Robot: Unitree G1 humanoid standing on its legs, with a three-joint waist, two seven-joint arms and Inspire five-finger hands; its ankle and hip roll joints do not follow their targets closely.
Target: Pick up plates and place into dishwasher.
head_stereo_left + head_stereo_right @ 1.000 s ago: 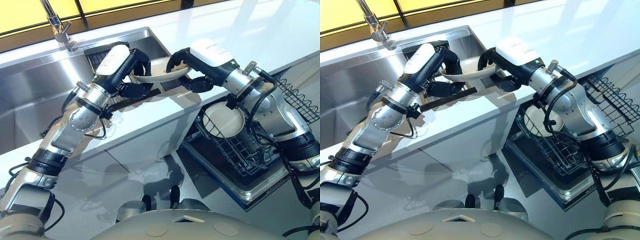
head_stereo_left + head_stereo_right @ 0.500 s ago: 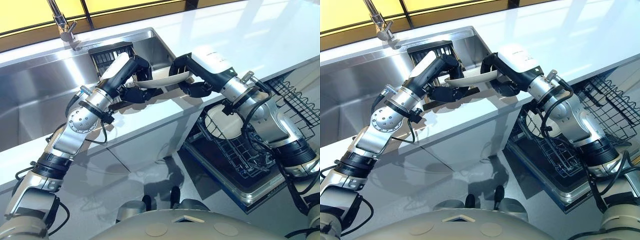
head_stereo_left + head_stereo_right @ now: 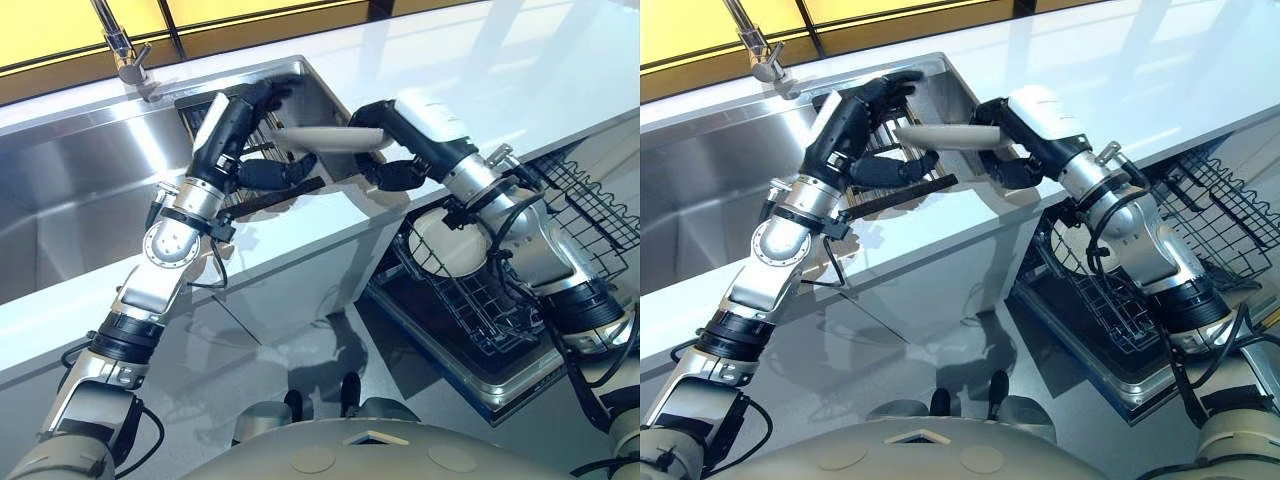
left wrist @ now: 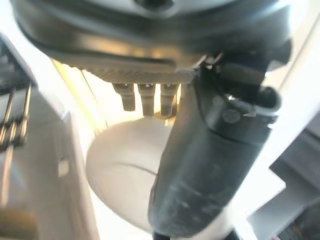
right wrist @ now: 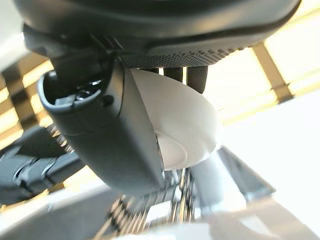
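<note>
Broad white glossy tabletop [image 3: 480, 70] across the scene, its front edge running above the open dishwasher. Sunk into the tabletop, a wide stainless-steel sink [image 3: 70, 190] with a chrome tap [image 3: 120, 45] at its back rim; a dark slatted drying rack [image 3: 855, 100] at the sink's right end, and a black flat strip [image 3: 900, 195] lying along the sink's front edge. Below the tabletop's edge, a pulled-out dark wire dishwasher basket [image 3: 590, 200], holding one round white plate [image 3: 450, 240] leaning among the wires; open wire room to the right of that plate. Bare tabletop to the right of the sink.

Held up over the sink's right end, clear of rack and tabletop, a shallow round off-white ceramic plate [image 3: 325, 137], seen nearly edge-on and close to level, smooth and unmarked, with a faint ring on its underside in the left wrist view [image 4: 125, 170]. Gripped at its right rim by the right hand [image 3: 385, 150], thumb on one face and curled fingers on the other, as the right wrist view [image 5: 107, 135] confirms. At the plate's left end, the left hand [image 3: 250, 130], fingers reaching over the rim and thumb under; that hand is opening, letting go of the plate.
</note>
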